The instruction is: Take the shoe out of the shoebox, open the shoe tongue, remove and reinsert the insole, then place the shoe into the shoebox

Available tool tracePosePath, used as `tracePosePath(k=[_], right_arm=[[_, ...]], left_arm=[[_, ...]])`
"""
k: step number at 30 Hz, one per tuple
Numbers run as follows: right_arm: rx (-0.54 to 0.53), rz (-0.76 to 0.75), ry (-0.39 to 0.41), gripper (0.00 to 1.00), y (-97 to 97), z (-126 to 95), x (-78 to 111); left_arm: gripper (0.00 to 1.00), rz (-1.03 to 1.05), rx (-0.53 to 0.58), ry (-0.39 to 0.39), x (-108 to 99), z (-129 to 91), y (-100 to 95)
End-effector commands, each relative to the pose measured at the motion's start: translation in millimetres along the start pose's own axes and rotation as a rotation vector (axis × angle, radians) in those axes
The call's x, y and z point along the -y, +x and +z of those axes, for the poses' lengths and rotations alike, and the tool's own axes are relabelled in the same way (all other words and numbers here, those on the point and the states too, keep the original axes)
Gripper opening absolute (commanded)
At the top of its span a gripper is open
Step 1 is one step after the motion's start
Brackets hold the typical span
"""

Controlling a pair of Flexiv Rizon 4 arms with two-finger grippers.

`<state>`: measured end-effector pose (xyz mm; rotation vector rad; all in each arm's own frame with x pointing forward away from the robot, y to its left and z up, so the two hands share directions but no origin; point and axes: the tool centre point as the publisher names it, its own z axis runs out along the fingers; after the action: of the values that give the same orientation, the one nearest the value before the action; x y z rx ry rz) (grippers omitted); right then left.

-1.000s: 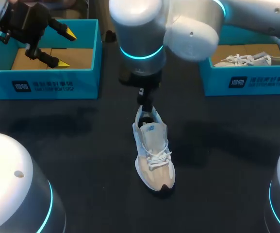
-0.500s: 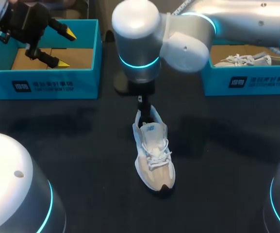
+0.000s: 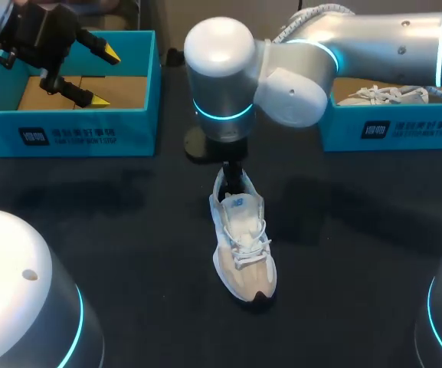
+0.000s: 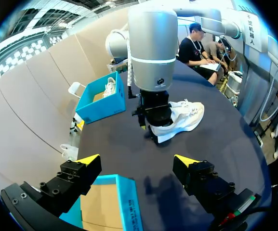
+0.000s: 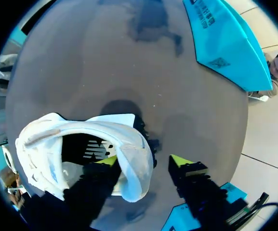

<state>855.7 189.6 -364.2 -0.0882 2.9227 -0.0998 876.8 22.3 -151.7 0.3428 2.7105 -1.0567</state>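
A pale sneaker (image 3: 241, 241) lies on the dark table, toe toward me. My right gripper (image 3: 233, 173) stands at its heel. In the right wrist view the right gripper (image 5: 143, 161) straddles the heel collar of the sneaker (image 5: 81, 144): one finger is inside the shoe and the other outside, with a small gap to the heel, so it is open. My left gripper (image 3: 104, 75) hangs open and empty over the left blue shoebox (image 3: 67, 132). From the left wrist view, the left gripper (image 4: 138, 161) sits above that shoebox (image 4: 129, 207), far from the sneaker (image 4: 184, 115).
A second blue shoebox (image 3: 389, 130) at the back right holds another pale shoe (image 3: 393, 94); the left wrist view shows this box (image 4: 102, 103) beyond my right arm (image 4: 151, 62). Dark table surface surrounds the sneaker.
My right arm has shifted a little and settled lower at the heel, and its fingers have drawn closer together around the collar. The left arm and the sneaker have stayed put.
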Motion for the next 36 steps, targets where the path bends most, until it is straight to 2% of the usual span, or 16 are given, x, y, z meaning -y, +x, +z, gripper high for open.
tracePosePath(k=[1, 2, 4, 5, 7, 11, 16, 20, 26, 33, 36], right_arm=[[-0.002, 0.001, 0.0, 0.4, 0.9, 4.8, -0.1], [-0.003, 0.002, 0.001, 0.29, 2.0, 5.9, -0.2], [0.0, 0.005, 0.005, 0.23, 3.1, 7.9, 0.1], [0.004, 0.019, 0.006, 0.11, 4.1, 9.2, 0.4], [0.011, 0.028, 0.004, 0.0, 4.5, 9.9, 0.7], [0.023, 0.041, 0.002, 0.0, 5.3, -0.6, 3.6], [0.035, 0.05, 0.002, 0.0, 1.9, -27.1, 8.3], [-0.004, 0.045, -0.015, 0.0, 0.4, -53.7, 10.1], [-0.023, 0.062, -0.042, 0.0, -6.3, -107.5, 18.9], [-0.062, 0.041, 0.01, 0.0, -13.1, -154.3, 33.1], [-0.074, 0.045, 0.0, 0.0, -18.2, -171.8, 41.5]], left_arm=[[1.0, 0.0, -0.001, -0.003, 0.2, -0.1, -0.1], [1.0, 0.0, -0.001, -0.003, 0.2, -0.1, -0.1], [1.0, 0.0, -0.001, -0.003, 0.2, -0.1, -0.1], [1.0, 0.0, -0.001, -0.003, 0.2, -0.1, -0.1], [1.0, 0.0, -0.001, -0.003, 0.2, -0.1, -0.1], [1.0, 0.0, -0.001, -0.003, 0.2, -0.1, -0.1], [1.0, 0.0, -0.001, -0.003, 0.2, -0.1, -0.1], [1.0, 0.0, -0.001, -0.003, 0.2, -0.1, -0.1], [1.0, 0.0, -0.001, -0.003, 0.2, -0.1, -0.1], [1.0, 0.0, -0.001, -0.003, 0.2, -0.1, -0.1], [1.0, 0.0, -0.001, -0.003, 0.2, -0.1, -0.1]])
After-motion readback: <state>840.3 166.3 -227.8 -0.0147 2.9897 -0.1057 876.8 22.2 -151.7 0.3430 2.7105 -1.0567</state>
